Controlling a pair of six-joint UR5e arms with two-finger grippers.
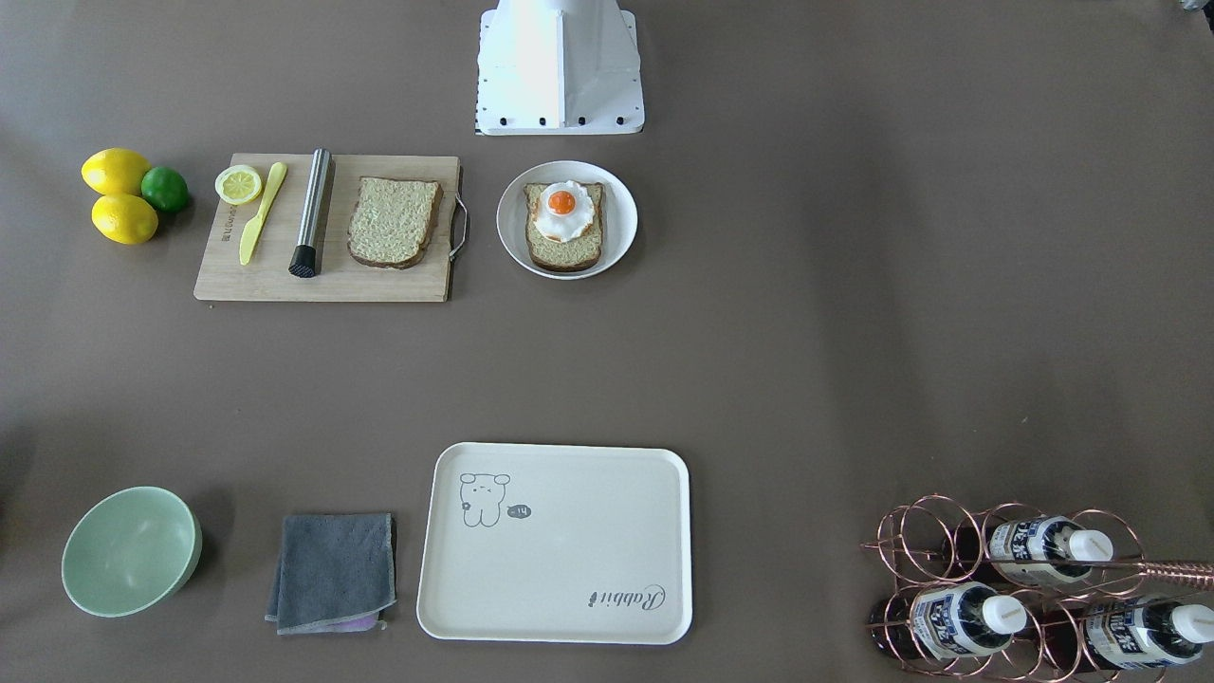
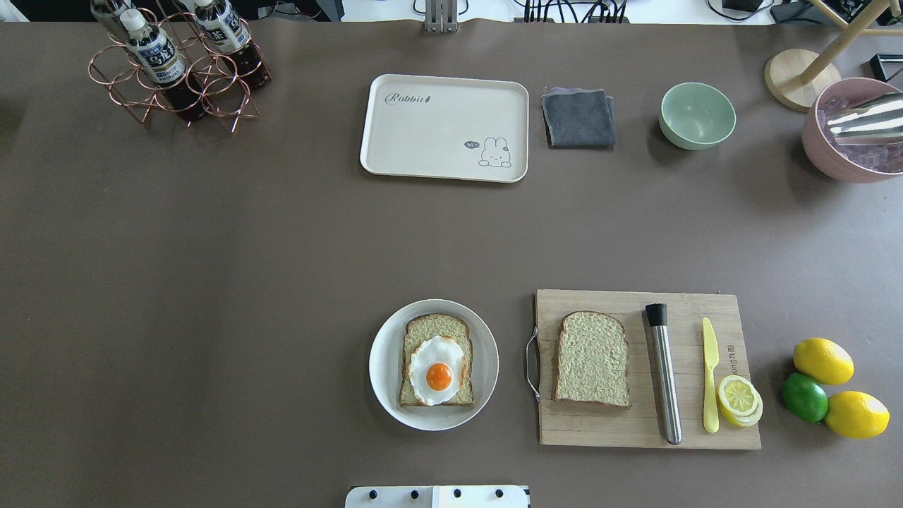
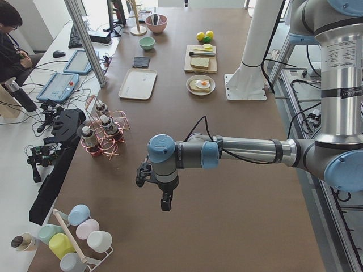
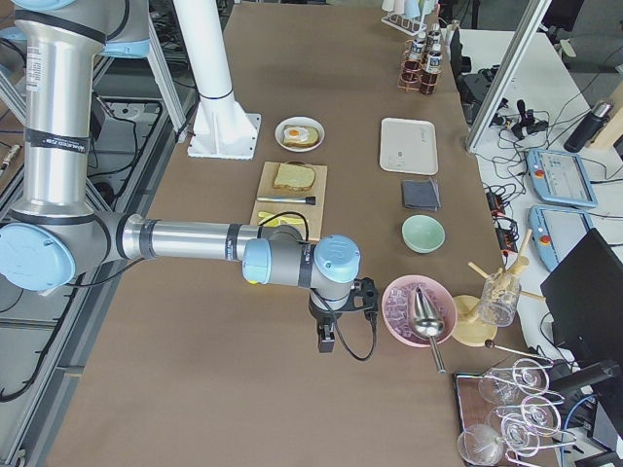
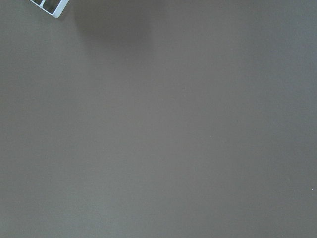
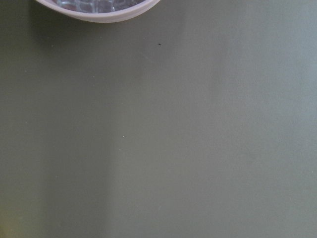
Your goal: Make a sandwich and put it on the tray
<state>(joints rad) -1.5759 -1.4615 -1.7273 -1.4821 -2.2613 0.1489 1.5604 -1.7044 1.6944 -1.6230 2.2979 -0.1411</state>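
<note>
Brown table (image 2: 211,282) lies under the left gripper (image 3: 165,201), whose jaws I cannot judge from the side; well beyond it sits the plate (image 2: 384,367) with the egg-topped slice (image 2: 423,328), the tray (image 2: 444,127) farther across. Nearer the right gripper (image 4: 326,341), jaws equally unreadable, the loose slice (image 2: 592,360) lies on the cutting board (image 2: 635,427); that arm should probably pinch its crust and lower it flat over the egg (image 2: 439,376).
</note>
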